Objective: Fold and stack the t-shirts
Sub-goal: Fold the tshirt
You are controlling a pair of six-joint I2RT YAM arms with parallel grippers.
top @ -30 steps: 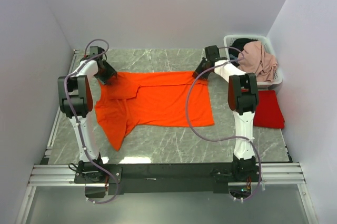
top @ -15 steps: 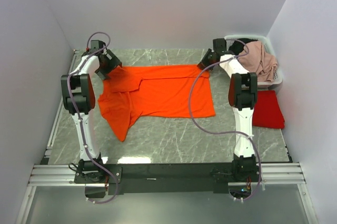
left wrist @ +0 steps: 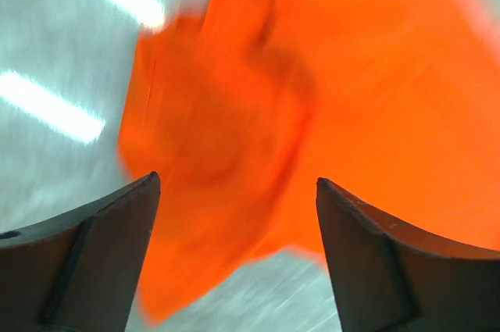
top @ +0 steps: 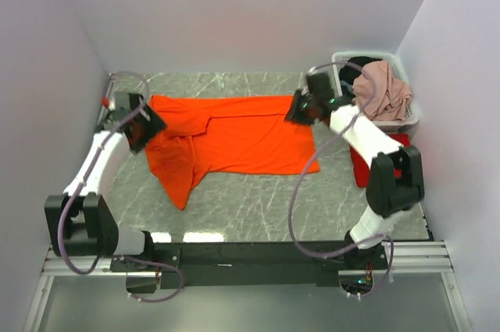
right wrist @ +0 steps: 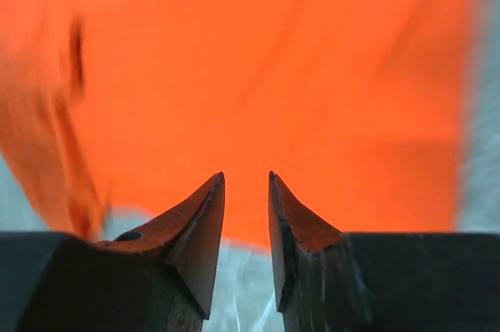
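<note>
The bright orange t-shirt (top: 242,137) lies spread on the marble table, with its left part bunched and one sleeve trailing toward the front. My left gripper (top: 147,123) is at the shirt's left edge. In the left wrist view it (left wrist: 234,180) is wide open and empty, above the blurred orange cloth (left wrist: 312,74). My right gripper (top: 301,108) is over the shirt's far right corner. In the right wrist view it (right wrist: 246,176) has its jaws a narrow gap apart with nothing between them, and orange cloth (right wrist: 258,58) beyond. The deeper red t-shirt (top: 358,168) lies folded at the right, mostly hidden by the right arm.
A white laundry basket (top: 344,57) with pink and dark clothes (top: 383,86) stands at the back right corner. Walls close the table in on the left, back and right. The arm bases and a metal rail (top: 250,254) run along the near edge.
Both grippers dragged the orange shirt toward the far wall, then let go. The left arm swung out and back to the left. The right arm pulled back slightly over the shirt's corner.
</note>
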